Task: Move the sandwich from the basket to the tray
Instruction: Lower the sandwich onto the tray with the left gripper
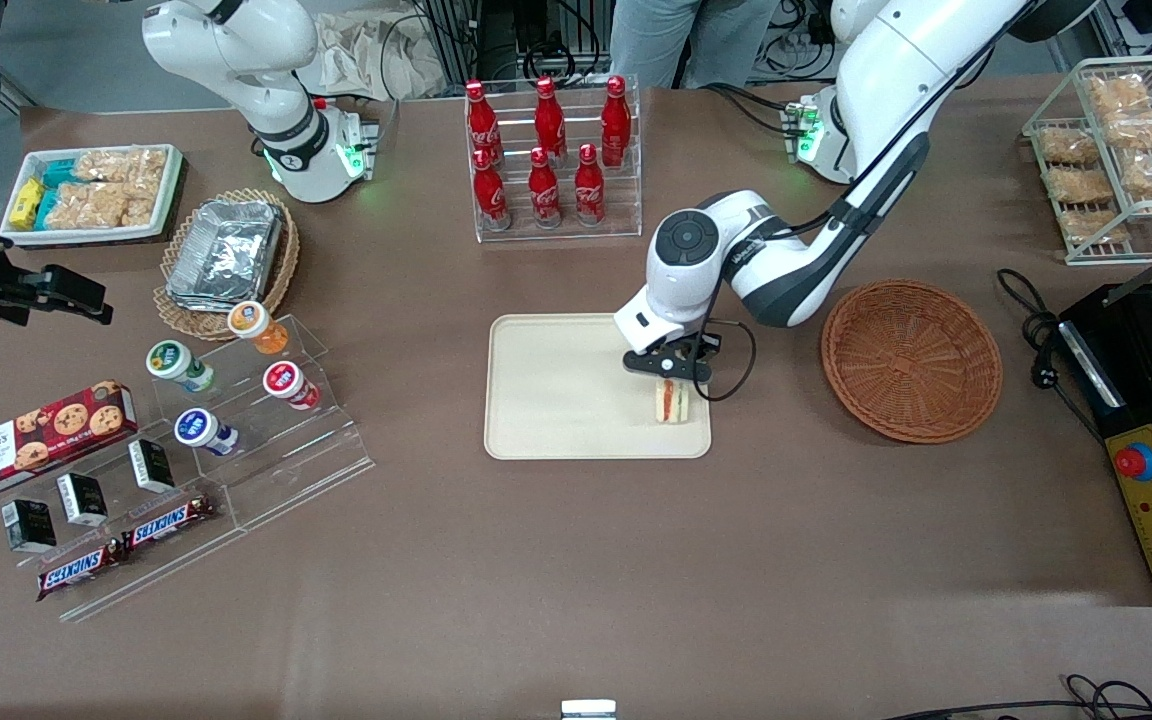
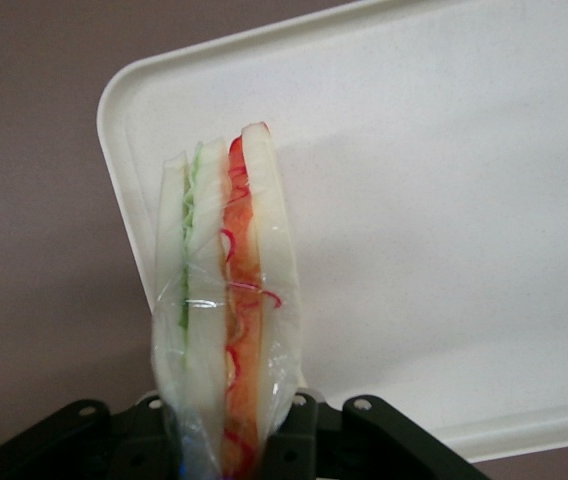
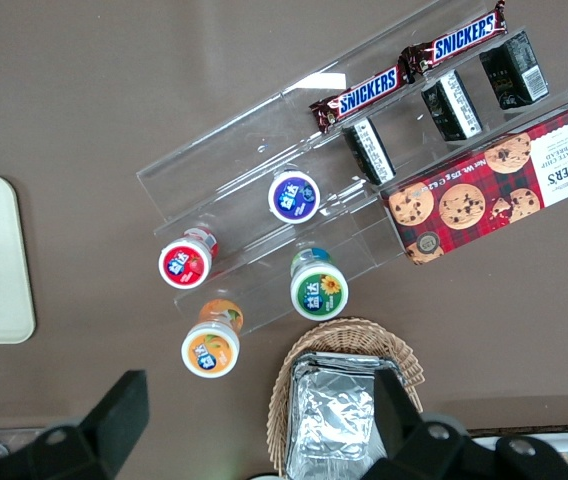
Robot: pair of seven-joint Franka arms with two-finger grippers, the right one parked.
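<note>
While the gripper [image 1: 674, 380] hangs over the tray [image 1: 556, 390] at the corner that lies nearest the front camera and toward the working arm's end of the table, its two fingers are closed tight on the sandwich [image 1: 673, 401]. In the wrist view the sandwich [image 2: 226, 300] stands on edge in clear wrap, white bread layers with a green strip and an orange-red strip between them, clamped low down between the black fingers [image 2: 309, 435], with the tray's [image 2: 444, 200] rounded corner and raised rim under it. Whether the sandwich's lower edge already touches the tray cannot be told. Next to the tray, toward the working arm's end of the tabletop, sits the basket [image 1: 911, 360], reddish-brown wicker, with nothing in it. Farther from the front camera than the tray stands a clear rack of red bottles [image 1: 546, 150].
</note>
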